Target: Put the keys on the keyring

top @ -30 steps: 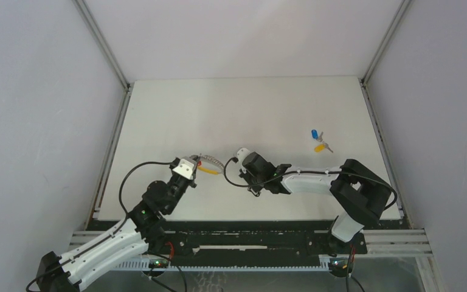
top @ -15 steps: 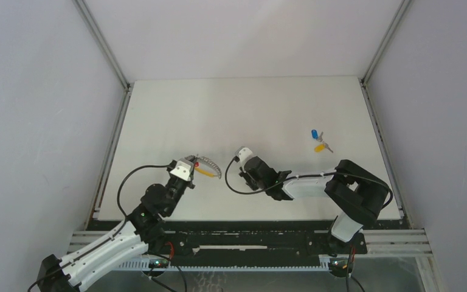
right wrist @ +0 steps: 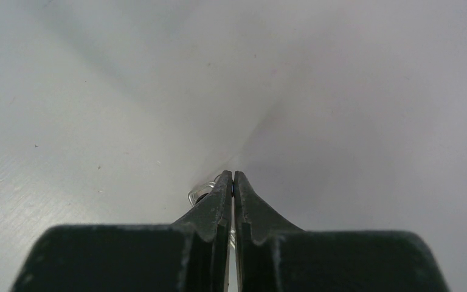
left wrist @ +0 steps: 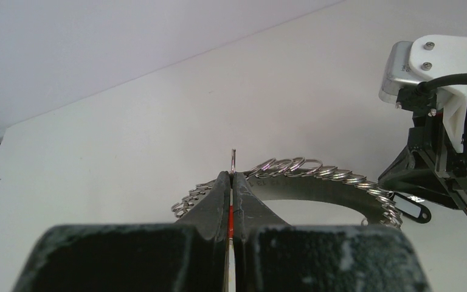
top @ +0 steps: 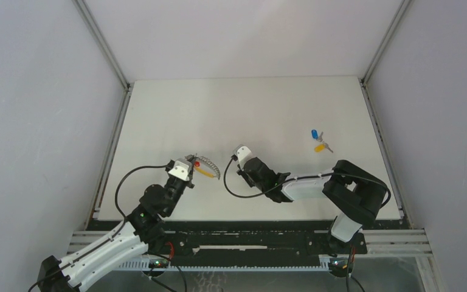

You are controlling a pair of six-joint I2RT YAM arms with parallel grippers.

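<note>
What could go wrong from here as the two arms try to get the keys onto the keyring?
1. The left gripper pinches the keyring only at its very fingertips, so the long chain of rings could twist or slip free.
2. The right gripper is shut, with just a small silver loop showing beside its tips. If that is its hold, it looks thin and may slip.

One camera sits high behind my bases, looking down on the whole white rectangular table (top: 231,109). My left wrist camera peers close along my black left gripper (left wrist: 231,176) toward my right wrist's white plastic camera mount (left wrist: 428,58), which the overhead view shares. My right wrist camera looks closely past my black right gripper (right wrist: 233,175) onto the tabletop.
</note>
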